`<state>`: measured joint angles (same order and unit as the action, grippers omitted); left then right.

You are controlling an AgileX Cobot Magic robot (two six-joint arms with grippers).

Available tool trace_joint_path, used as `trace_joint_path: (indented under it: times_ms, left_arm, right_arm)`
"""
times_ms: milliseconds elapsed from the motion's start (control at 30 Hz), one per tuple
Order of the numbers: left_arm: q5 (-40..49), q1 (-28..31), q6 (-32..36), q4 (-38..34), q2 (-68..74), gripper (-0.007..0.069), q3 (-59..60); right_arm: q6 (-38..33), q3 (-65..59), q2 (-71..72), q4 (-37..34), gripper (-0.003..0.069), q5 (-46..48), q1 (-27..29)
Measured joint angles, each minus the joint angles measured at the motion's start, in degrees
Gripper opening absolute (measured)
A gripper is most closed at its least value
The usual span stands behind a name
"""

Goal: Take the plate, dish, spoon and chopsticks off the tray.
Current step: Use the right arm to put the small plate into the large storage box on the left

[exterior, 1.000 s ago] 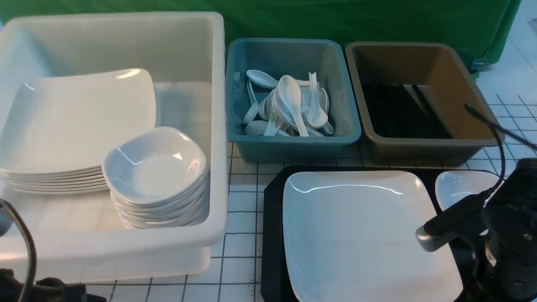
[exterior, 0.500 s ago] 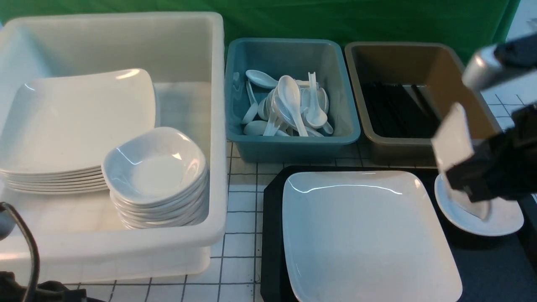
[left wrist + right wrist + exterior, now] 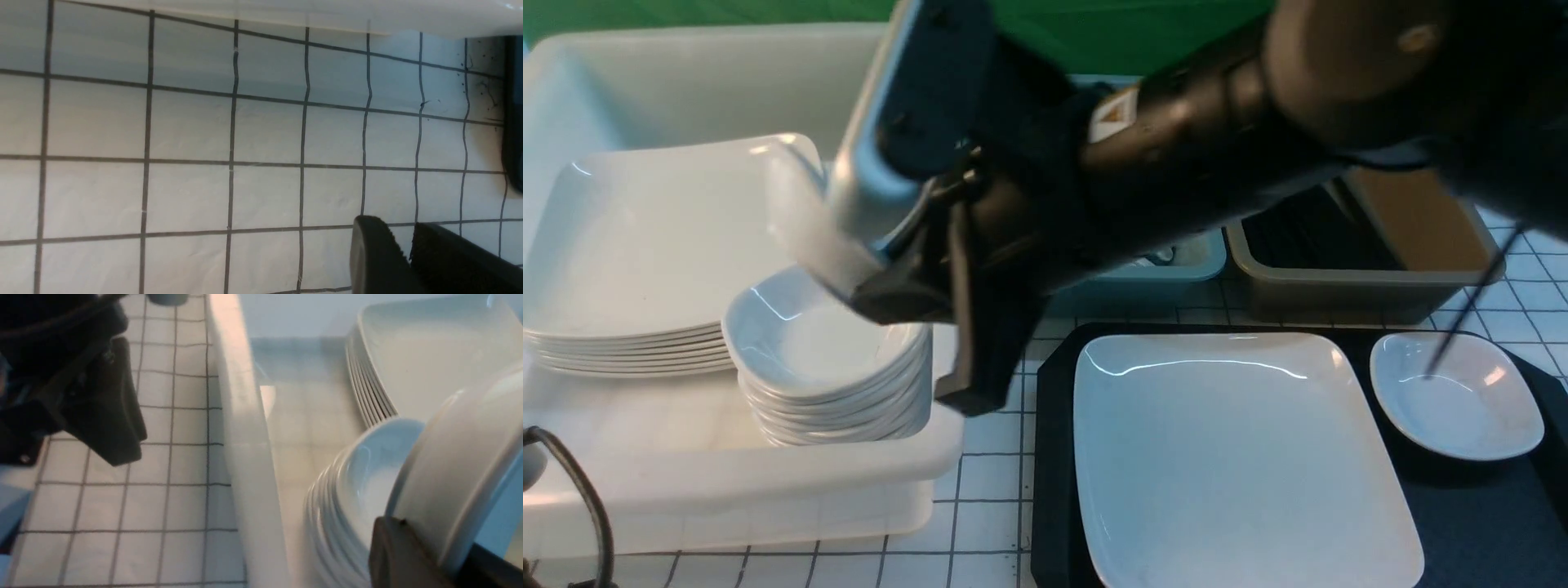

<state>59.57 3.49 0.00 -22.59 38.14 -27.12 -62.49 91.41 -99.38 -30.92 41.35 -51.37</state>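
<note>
My right gripper (image 3: 866, 269) reaches across to the white tub (image 3: 768, 482) and is shut on the rim of a small white dish (image 3: 805, 224). The dish (image 3: 449, 477) hangs tilted just above a stack of like dishes (image 3: 359, 490). The large white plate (image 3: 1241, 457) lies on the black tray (image 3: 1054, 425), with another small dish (image 3: 1458, 396) to its right. My left gripper (image 3: 402, 230) hovers over bare gridded table, fingertips a narrow gap apart and nothing between them. The spoons are mostly hidden, but the chopsticks show in the brown tub.
The white tub also holds a stack of large plates (image 3: 662, 245). My right arm (image 3: 1217, 139) hides most of the teal tub (image 3: 1176, 261). Black sticks (image 3: 1286, 224) lie in the brown tub (image 3: 1347, 286). A gridded mat (image 3: 992, 384) covers the table.
The right arm has lifted a small dish from the tray's right end and swung left across the table to above the dish stack in the white tub. Left fingertips have parted slightly.
</note>
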Motion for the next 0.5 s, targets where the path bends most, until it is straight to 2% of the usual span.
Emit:
trace_joint_path:
  times_ms: [233, 500]
  left_arm:
    - [0.0, 0.0, 0.0, 0.1, 0.0, 0.016, 0.0]
    - [0.0, 0.0, 0.0, 0.1, 0.0, 0.0171, 0.0]
  right_arm:
    - [-3.3, 4.5, -10.4, 18.2, 0.0104, -7.2, -4.3]
    - [-2.1, 4.6, -14.1, 23.0, 0.0185, -13.4, -4.6]
